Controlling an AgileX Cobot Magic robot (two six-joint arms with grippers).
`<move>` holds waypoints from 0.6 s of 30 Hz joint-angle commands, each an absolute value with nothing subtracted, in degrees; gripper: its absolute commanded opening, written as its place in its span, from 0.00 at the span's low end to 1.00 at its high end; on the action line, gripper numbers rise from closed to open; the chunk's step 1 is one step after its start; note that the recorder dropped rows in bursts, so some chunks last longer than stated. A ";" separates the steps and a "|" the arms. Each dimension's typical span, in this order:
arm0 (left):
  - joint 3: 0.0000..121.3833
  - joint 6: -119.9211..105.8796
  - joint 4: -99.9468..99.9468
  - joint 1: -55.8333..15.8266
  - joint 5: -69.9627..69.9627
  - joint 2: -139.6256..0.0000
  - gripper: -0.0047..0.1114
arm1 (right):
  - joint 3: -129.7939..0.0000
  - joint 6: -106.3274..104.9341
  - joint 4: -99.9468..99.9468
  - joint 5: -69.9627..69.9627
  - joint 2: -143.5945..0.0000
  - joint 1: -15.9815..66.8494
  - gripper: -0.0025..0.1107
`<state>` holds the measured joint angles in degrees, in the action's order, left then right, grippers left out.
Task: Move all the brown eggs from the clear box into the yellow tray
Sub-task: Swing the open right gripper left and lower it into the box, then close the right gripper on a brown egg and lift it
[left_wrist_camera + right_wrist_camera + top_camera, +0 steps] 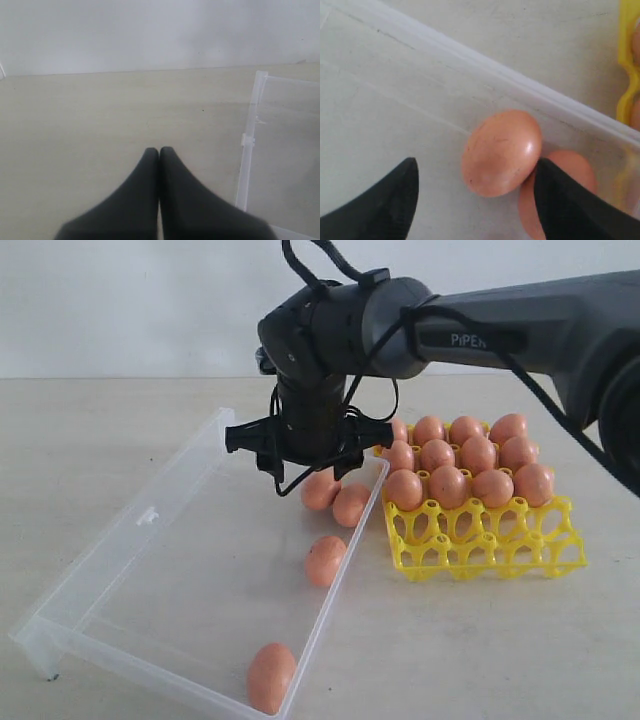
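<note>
Four eggs [324, 560] in box [150, 515], along wall nearest tray [480, 545]; tray's front cups empty. Target egg [502, 152] touches neighbour [577, 167]. Right gripper [476, 165] spread wide astride target, holding nothing. One finger looks set to hit neighbour: shift clear, centre, squeeze gently. Left gripper [159, 150] clamped, empty, outside box.

Only lettering I can read from my seat is on the right arm [520, 335]: white "PiPE" plus a last letter too fuzzy to call, printed along the dark grey forearm link in the exterior view. Nothing else is readable, and both wrist views show no text.
</note>
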<state>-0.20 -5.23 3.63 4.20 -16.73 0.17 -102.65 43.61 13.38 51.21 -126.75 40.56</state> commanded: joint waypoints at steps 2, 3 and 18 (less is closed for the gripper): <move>0.00 -4.74 3.49 4.12 -16.72 0.00 0.00 | -102.92 44.56 10.08 47.35 -126.52 37.85 0.58; 0.00 -4.74 3.49 4.12 -16.72 0.00 0.00 | -102.92 44.98 9.96 46.68 -126.52 37.58 0.58; 0.00 -4.74 3.50 4.12 -16.87 0.00 0.00 | -102.92 46.66 5.81 46.12 -129.99 36.50 0.58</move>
